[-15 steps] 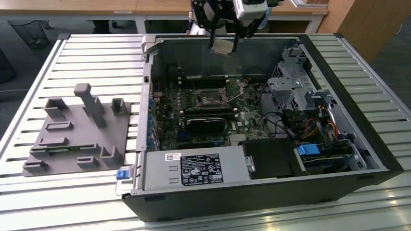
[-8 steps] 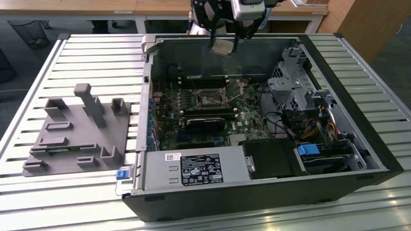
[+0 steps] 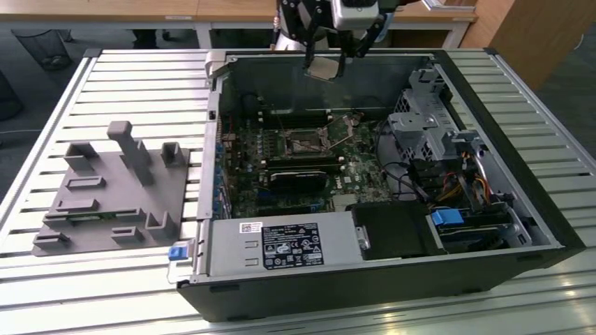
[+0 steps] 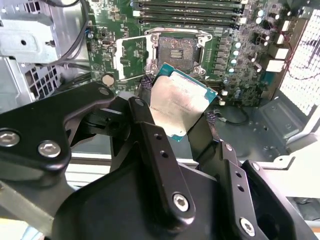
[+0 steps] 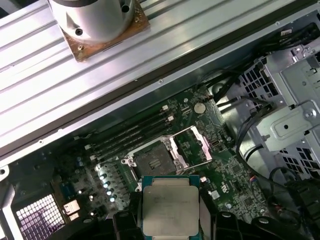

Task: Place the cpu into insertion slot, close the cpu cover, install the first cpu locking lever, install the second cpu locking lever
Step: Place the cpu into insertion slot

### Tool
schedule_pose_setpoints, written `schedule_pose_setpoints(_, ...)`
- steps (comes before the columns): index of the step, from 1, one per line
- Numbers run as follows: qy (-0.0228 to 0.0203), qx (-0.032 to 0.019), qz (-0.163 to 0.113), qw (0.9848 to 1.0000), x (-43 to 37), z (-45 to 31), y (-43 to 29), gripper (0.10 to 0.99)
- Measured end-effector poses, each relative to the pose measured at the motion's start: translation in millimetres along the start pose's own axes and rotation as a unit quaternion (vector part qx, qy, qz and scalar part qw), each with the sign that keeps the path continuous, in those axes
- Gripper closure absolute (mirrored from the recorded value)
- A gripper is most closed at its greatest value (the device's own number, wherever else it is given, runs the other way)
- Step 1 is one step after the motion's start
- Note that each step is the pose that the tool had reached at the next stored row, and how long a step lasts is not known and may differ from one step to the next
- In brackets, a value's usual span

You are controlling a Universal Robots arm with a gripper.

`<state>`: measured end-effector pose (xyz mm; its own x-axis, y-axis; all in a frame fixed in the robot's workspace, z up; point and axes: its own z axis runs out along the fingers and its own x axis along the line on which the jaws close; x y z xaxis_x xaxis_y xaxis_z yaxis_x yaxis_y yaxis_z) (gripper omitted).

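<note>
My gripper (image 3: 324, 64) hangs over the back wall of the open computer case (image 3: 521, 160), shut on the cpu (image 3: 323, 68), a pale silvery square chip with a green edge. In the second wrist view the cpu (image 4: 181, 100) (image 5: 170, 205) sits tilted between the black fingers (image 4: 145, 84), held by two opposite edges. Below it on the green board lies the insertion slot (image 4: 176, 52) (image 5: 150, 161) (image 3: 303, 145), dark, bare and well apart from the chip. The cpu cover (image 4: 131, 56) (image 5: 192, 145), a thin metal frame, stands swung open beside the slot.
Long black memory slots (image 4: 185, 11) run next to the socket. A black heatsink block (image 3: 300, 183), a power supply (image 3: 279, 246) and a metal drive cage (image 3: 423, 132) with cables are in the case. A grey fixture (image 3: 112, 188) lies on the slatted table at the exterior view's left.
</note>
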<state>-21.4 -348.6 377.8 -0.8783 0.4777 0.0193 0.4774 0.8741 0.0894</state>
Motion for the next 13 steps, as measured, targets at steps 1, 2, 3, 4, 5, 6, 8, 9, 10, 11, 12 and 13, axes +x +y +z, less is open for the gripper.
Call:
schedule_pose_setpoints(1, -0.0005, -0.0001, 0.005, 1.0, 0.0, 0.1, 0.0, 0.545)
schedule_pose_setpoints(2, -0.0009, -0.0002, 0.01, 1.0, 0.0, 0.2, 0.0, 0.545)
schedule_pose_setpoints(3, -0.0013, -0.0003, 0.015, 0.9999, 0.0, 0.3, 0.0, 0.545)
schedule_pose_setpoints(4, -0.0018, -0.0004, 0.02, 0.9998, 0.0, 0.4, 0.0, 0.545)
schedule_pose_setpoints(5, -0.0022, -0.0005, 0.025, 0.9997, 0.0, 0.4, 0.0, 0.545)
schedule_pose_setpoints(6, -0.0026, -0.0005, 0.029, 0.9996, 0.0, 0.5, 0.0, 0.545)
schedule_pose_setpoints(8, -0.0035, -0.0007, 0.039, 0.9992, 0.0, 0.7, -0.1, 0.545)
schedule_pose_setpoints(9, -0.0039, -0.0008, 0.044, 0.999, 0.0, 0.8, -0.1, 0.545)
schedule_pose_setpoints(10, -0.0044, -0.001, 0.049, 0.9988, 0.0, 1.0, -0.1, 0.545)
schedule_pose_setpoints(11, -0.0048, -0.0011, 0.054, 0.9986, 0.0, 1.1, -0.1, 0.545)
schedule_pose_setpoints(12, -0.0052, -0.0011, 0.058, 0.9983, 0.0, 1.1, -0.1, 0.545)
schedule_pose_setpoints(13, -0.0056, -0.0012, 0.062, 0.998, 0.0, 1.2, -0.1, 0.545)
